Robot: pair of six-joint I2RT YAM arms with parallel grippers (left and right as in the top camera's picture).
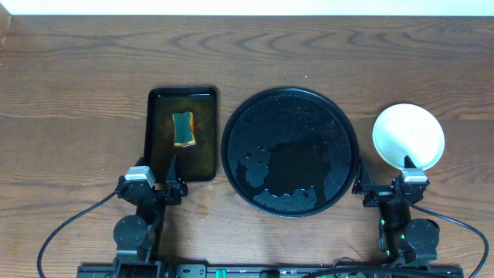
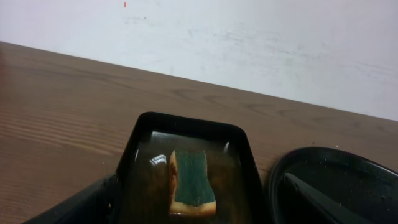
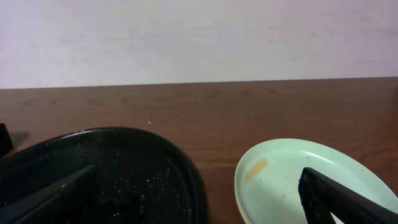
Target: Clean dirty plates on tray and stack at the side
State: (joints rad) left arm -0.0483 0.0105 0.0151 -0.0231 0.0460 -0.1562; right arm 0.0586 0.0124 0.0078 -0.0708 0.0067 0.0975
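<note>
The large round black tray point(image 1: 290, 150) sits mid-table, wet and glossy, with no plates on it. It also shows in the left wrist view point(image 2: 336, 186) and the right wrist view point(image 3: 106, 180). The plates point(image 1: 408, 136) stand stacked right of the tray; the top one is pale blue with a small brown smear point(image 3: 298, 174), and a yellowish rim shows beneath. My left gripper point(image 1: 154, 189) is open and empty at the front edge of the sponge tray. My right gripper point(image 1: 384, 185) is open and empty, between the tray and the stack's near edge.
A rectangular black tray point(image 1: 182, 133) with brownish water holds a green-yellow sponge point(image 1: 183, 128), left of the round tray; the sponge also shows in the left wrist view point(image 2: 191, 182). A pale wall runs along the table's far edge.
</note>
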